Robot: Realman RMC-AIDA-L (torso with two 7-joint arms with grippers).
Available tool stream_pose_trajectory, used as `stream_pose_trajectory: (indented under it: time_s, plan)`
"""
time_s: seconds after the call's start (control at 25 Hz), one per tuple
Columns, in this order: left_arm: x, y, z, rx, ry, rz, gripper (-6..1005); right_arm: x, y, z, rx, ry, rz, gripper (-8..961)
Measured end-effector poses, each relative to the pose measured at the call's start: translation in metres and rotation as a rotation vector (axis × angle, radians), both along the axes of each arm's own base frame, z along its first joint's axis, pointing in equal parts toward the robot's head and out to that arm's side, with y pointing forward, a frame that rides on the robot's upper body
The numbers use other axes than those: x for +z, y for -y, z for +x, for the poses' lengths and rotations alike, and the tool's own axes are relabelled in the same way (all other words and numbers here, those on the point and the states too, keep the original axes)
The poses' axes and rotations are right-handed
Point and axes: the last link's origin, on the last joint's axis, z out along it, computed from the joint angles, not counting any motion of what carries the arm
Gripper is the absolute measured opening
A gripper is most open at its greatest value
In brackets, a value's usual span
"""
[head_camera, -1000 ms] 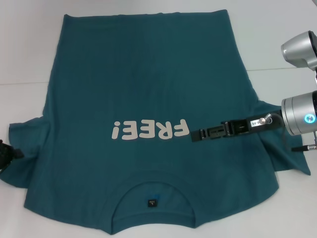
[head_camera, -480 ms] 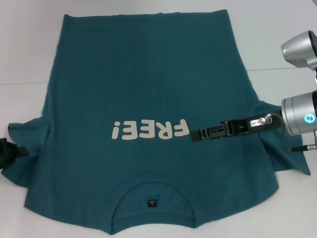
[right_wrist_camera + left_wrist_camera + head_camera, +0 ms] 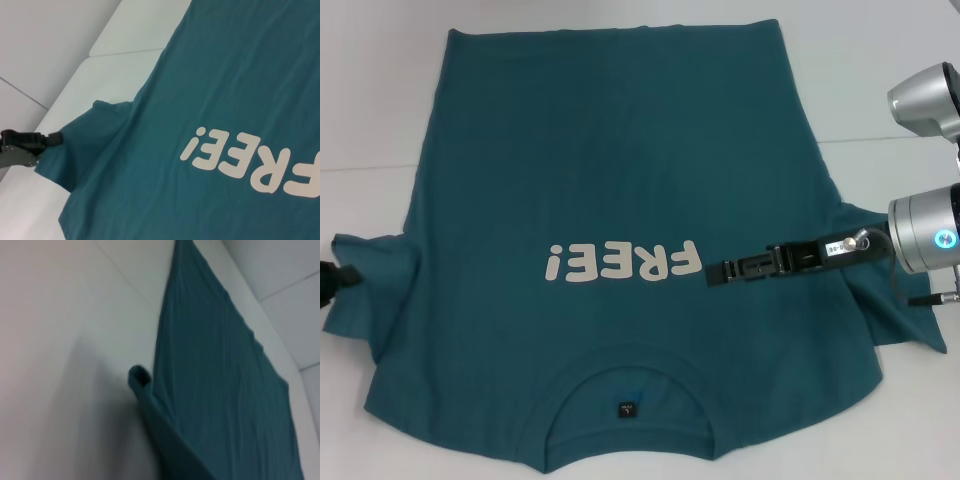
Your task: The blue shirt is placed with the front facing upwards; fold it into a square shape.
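The blue shirt (image 3: 620, 170) lies flat and front up on the white table, with its cream "FREE!" lettering (image 3: 625, 264) and its collar (image 3: 628, 400) at the near edge. At the far left, my left gripper (image 3: 342, 277) is shut on the hem of the left sleeve (image 3: 375, 290). The right wrist view shows this left gripper (image 3: 52, 138) at the sleeve's edge (image 3: 85, 145). In the left wrist view the held sleeve (image 3: 150, 405) rises off the table. My right gripper (image 3: 715, 272) hovers over the shirt just right of the lettering, pointing left.
The white table (image 3: 880, 80) shows bare around the shirt, with a seam line running across its far part. The right sleeve (image 3: 890, 300) lies spread under my right arm. The silver right arm joints (image 3: 930, 100) stand at the right edge.
My left gripper has risen, lifting the edge of the left sleeve. The right arm has not moved.
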Motion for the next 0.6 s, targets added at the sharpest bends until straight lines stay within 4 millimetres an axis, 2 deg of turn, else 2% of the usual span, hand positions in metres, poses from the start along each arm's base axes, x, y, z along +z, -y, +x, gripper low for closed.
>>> stream_pose_trajectory:
  time_s: [0.36, 0.6]
  plan:
    - [0.019, 0.005, -0.007, 0.012, 0.045, 0.069, 10, 0.000, 0.001, 0.002, -0.001, 0.001, 0.001, 917]
    - [0.029, -0.007, 0.002, -0.011, 0.029, 0.073, 9, 0.000, 0.001, 0.002, -0.002, 0.001, 0.000, 917]
